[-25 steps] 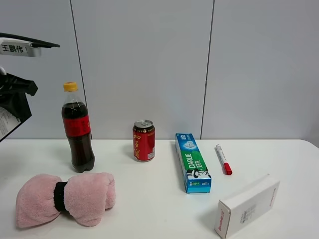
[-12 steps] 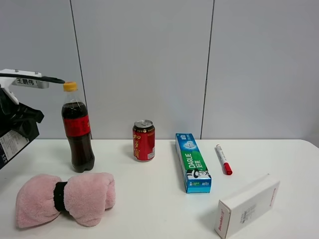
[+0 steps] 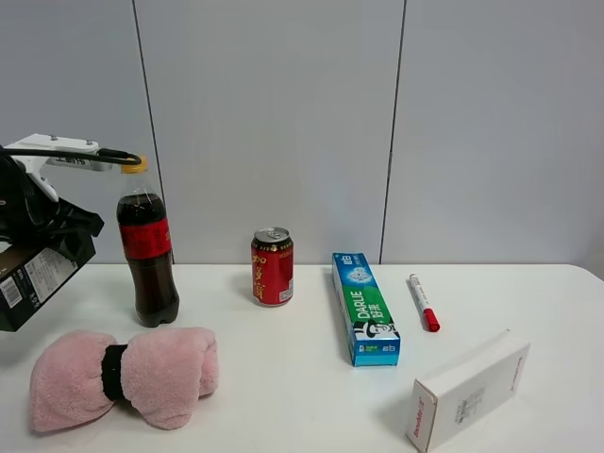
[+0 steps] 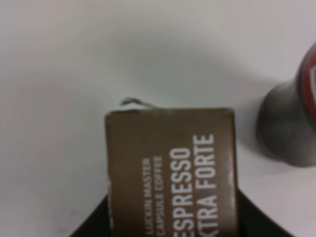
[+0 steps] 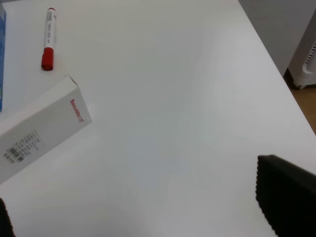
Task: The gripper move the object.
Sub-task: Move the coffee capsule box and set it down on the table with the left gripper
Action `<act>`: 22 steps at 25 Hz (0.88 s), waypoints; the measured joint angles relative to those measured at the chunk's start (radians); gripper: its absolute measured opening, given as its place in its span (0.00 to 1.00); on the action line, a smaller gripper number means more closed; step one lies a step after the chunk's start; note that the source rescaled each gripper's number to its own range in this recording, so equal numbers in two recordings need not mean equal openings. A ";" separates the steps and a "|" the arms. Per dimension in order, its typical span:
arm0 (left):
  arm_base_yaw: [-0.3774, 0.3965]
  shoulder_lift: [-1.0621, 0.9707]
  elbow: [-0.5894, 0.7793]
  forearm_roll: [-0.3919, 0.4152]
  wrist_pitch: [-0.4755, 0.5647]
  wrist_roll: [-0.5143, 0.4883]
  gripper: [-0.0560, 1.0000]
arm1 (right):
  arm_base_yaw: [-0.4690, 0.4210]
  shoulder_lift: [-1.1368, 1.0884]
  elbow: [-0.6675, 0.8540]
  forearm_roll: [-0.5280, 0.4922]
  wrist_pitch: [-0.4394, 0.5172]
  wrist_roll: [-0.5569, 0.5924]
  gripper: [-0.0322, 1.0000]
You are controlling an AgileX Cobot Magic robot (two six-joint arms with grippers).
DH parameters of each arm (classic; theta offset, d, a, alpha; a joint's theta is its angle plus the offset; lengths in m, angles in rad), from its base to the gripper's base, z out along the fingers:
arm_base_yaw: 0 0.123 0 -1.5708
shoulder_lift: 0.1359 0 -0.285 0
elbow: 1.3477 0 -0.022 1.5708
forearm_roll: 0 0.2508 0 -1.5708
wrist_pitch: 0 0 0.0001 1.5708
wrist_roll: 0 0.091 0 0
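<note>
Cartons, three: brown carton (image 3: 40,279), toothpaste box (image 3: 366,311), white carton (image 3: 469,389). One cola bottle (image 3: 146,247), one red can (image 3: 272,267), one marker (image 3: 423,302), one pink plush bow (image 3: 123,376).

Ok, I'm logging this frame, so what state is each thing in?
brown carton, held aloft, tilted
left end effector, shut on brown carton
right end effector, open, empty
cola bottle, upright, capped
red can, upright
toothpaste box, lying flat
marker, lying, capped
white carton, standing on its long narrow side
pink towel, banded
</note>
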 joint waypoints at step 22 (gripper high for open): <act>-0.036 0.069 0.005 0.000 -0.016 0.000 0.07 | 0.000 0.000 0.000 0.000 0.000 0.000 1.00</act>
